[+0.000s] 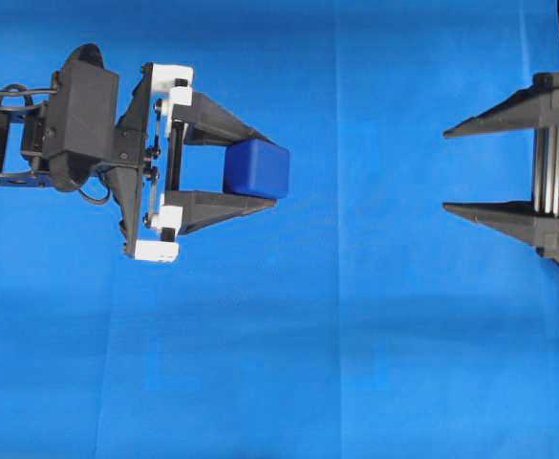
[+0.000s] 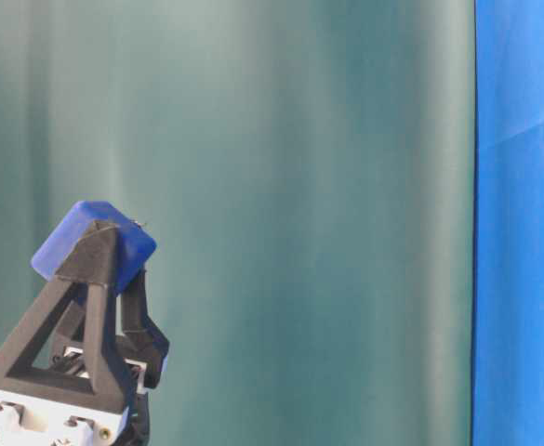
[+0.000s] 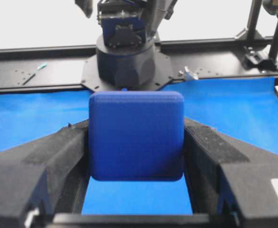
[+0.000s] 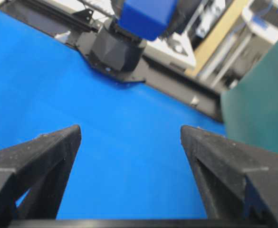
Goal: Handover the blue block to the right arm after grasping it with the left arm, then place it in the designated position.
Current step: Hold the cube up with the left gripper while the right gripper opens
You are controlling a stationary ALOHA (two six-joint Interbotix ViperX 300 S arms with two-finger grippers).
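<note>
- a blue cloth (image 1: 355,335) covers the table.
- the left gripper (image 1: 265,172) is clamped on the blue block (image 1: 256,169), held up in the air.
- the right gripper (image 1: 447,168) faces it, jaws wide apart, well clear.
- the block looks light, rigid and smooth; its free flat faces are probably the best hold.

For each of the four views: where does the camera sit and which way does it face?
Overhead: above, looking down on blue cloth; left gripper holds block, right gripper open.
Table-level: low, facing green curtain; left gripper, block.
Left wrist: along its fingers at block, right arm's base beyond.
Right wrist: along open fingers toward block.
All four share the block.
</note>
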